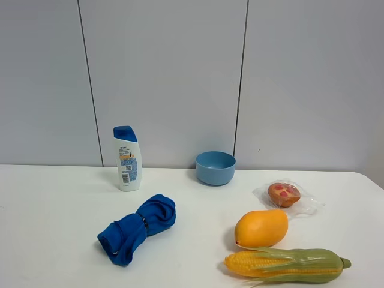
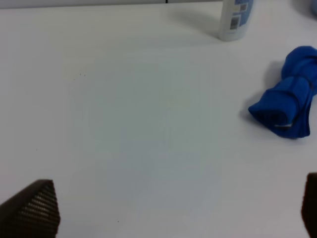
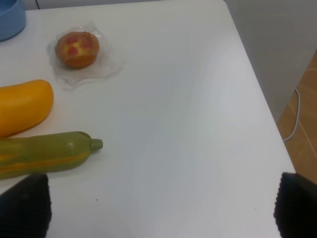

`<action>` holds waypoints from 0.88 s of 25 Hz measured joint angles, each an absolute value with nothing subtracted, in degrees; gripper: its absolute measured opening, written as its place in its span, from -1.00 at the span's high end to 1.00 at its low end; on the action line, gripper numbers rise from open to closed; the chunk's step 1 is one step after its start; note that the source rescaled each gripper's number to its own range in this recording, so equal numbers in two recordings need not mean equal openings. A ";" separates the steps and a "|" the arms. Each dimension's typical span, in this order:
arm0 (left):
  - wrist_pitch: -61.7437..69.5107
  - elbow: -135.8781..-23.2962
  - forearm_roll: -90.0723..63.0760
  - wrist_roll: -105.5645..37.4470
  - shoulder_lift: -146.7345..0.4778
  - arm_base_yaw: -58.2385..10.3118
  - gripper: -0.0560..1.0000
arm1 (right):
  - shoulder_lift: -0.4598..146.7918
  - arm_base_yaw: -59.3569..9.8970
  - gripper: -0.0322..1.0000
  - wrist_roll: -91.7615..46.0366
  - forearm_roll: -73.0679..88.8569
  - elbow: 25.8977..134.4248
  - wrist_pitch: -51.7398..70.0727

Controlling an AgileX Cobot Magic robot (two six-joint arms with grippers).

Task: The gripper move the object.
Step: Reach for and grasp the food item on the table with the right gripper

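Observation:
The muffin (image 1: 284, 194), orange-brown with red spots, lies in clear crinkly wrap on the white table (image 1: 54, 216) at the right, behind the mango. It also shows in the right wrist view (image 3: 77, 48), well away from the fingertips. Neither gripper shows in the exterior high view. In the left wrist view the left gripper (image 2: 178, 208) has its black fingertips (image 2: 34, 208) wide apart over bare table. In the right wrist view the right gripper (image 3: 158, 208) has its fingertips (image 3: 25, 206) wide apart, holding nothing, near the table's right edge.
An orange-yellow mango (image 1: 261, 228) and a corn cob (image 1: 285, 264) lie in front of the muffin. A blue bowl (image 1: 215, 167) and a white shampoo bottle (image 1: 127, 159) stand at the back. A rolled blue cloth (image 1: 137, 229) lies left of centre. The floor (image 3: 302, 129) shows past the table's right edge.

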State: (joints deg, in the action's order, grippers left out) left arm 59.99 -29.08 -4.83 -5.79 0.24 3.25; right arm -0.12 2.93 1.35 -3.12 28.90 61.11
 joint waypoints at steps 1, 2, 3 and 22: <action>59.99 -29.08 -4.83 -5.79 0.24 3.25 -1.00 | -0.12 2.93 -0.74 1.35 -3.12 28.90 61.11; 59.99 -29.08 -4.83 -5.79 0.24 3.25 -1.00 | -0.12 2.93 -0.74 1.35 -3.12 28.90 61.11; 59.99 -29.08 -4.83 -5.79 0.24 3.25 -1.00 | -0.12 2.93 -0.74 1.35 -3.12 28.90 61.11; 59.99 -29.08 -4.83 -5.79 0.24 3.25 -1.00 | -0.12 2.93 -0.74 1.35 -3.12 28.90 61.11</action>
State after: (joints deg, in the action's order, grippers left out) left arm 59.99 -29.08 -4.83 -5.79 0.24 3.25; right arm -0.12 2.93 1.35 -3.12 28.90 61.11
